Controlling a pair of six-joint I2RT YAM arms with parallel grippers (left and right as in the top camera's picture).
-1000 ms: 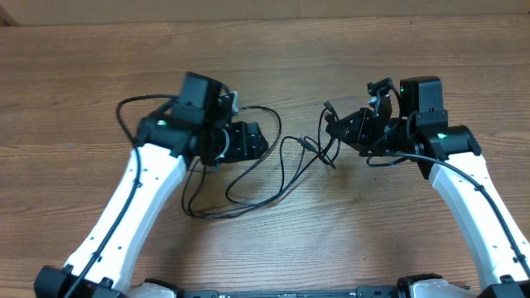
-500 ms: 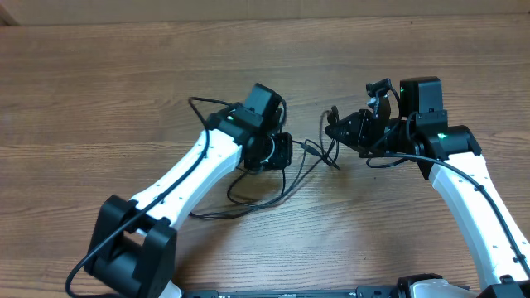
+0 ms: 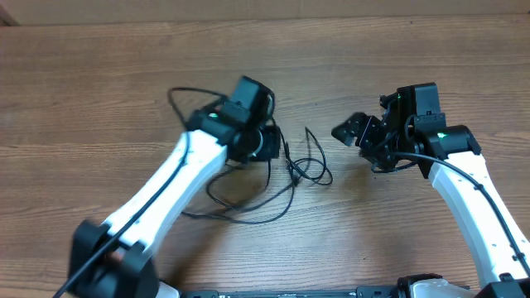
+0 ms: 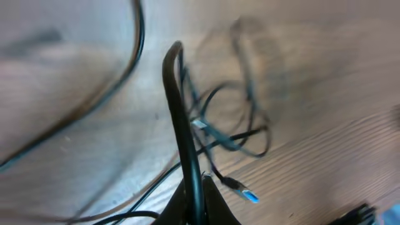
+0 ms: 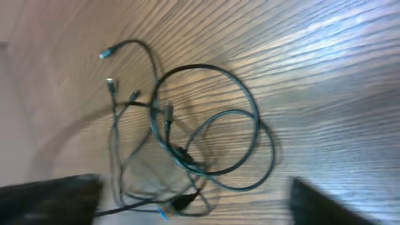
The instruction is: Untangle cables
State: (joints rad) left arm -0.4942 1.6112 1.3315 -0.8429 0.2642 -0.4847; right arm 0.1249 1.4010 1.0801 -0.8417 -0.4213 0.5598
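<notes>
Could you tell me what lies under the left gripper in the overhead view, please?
Thin black cables run beneath the left gripper across the table; how they cross under it is hidden by the gripper itself.
</notes>
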